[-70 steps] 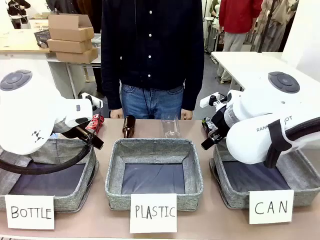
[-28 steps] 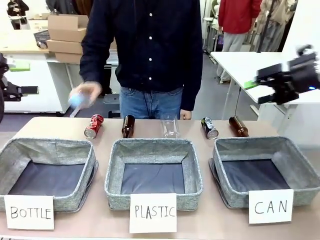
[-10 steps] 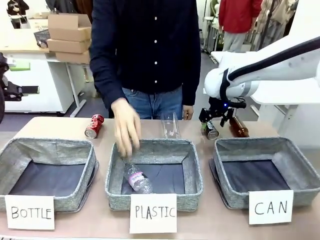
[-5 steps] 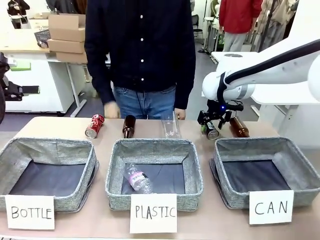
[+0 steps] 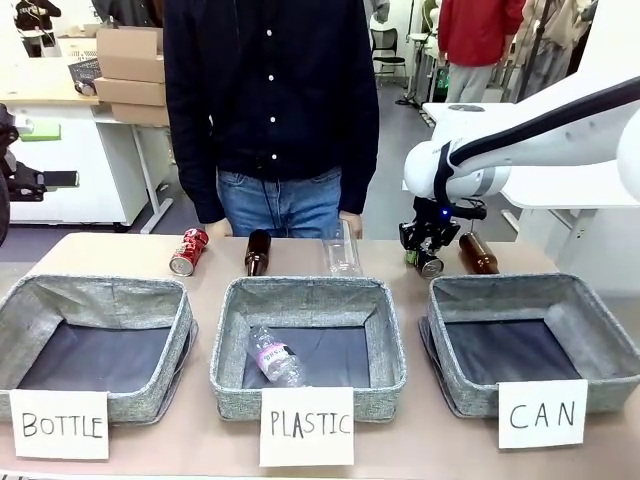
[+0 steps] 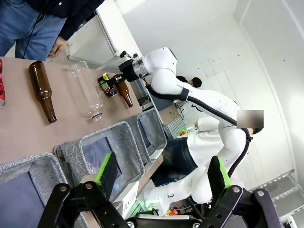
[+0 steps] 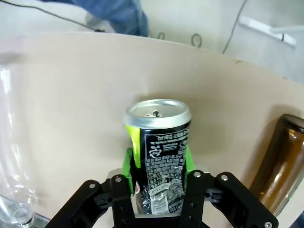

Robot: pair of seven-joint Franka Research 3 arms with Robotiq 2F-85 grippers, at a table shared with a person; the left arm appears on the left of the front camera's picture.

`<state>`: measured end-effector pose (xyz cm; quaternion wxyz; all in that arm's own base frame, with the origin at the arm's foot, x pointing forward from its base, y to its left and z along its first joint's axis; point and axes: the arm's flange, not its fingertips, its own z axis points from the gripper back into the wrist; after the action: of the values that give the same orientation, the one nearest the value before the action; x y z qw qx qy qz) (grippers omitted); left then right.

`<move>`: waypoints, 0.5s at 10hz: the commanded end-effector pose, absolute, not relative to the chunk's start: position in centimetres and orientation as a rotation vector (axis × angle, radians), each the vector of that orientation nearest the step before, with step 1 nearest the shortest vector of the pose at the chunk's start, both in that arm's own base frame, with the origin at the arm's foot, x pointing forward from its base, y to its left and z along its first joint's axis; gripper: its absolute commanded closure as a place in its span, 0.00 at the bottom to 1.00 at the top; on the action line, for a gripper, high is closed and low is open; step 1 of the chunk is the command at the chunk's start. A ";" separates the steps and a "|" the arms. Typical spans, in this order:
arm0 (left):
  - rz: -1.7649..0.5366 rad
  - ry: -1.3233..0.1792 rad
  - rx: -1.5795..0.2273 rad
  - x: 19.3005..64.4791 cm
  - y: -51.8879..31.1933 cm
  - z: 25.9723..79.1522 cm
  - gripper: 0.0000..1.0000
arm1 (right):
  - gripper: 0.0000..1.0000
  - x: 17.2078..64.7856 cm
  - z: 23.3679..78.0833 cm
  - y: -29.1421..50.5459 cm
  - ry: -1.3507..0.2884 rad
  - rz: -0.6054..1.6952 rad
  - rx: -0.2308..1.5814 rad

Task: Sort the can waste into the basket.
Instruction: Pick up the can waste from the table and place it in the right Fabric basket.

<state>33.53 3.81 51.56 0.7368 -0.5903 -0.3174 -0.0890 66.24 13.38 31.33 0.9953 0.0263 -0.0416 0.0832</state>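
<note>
R fingers (image 7: 126,165) pinch black can (image 7: 159,142), green pads tight on both sides. Can't tell if it's off the surface (image 7: 71,95) yet. Brown bottle (image 7: 280,156) just beside it. Can is at far side, behind CAN basket (image 5: 600,335), near its left corner. Red can (image 5: 188,251) lies behind BOTTLE bin (image 5: 100,300), well apart. L fingers (image 6: 105,166) spread wide, up above bins.
</note>
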 end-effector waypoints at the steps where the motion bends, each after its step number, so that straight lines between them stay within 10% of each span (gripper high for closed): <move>1: -0.215 -0.725 -1.312 33.6 3.6 51.7 0.00 | 1.00 66.7 31.5 13.7 -0.101 0.101 0.025; 5: -0.215 -0.725 -1.312 33.6 3.6 51.7 0.00 | 1.00 66.2 32.0 13.4 -0.106 0.145 0.043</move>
<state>33.53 3.81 51.56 0.7368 -0.5903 -0.3175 -0.0890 66.29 13.37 31.46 0.9958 0.0255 -0.0432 0.0768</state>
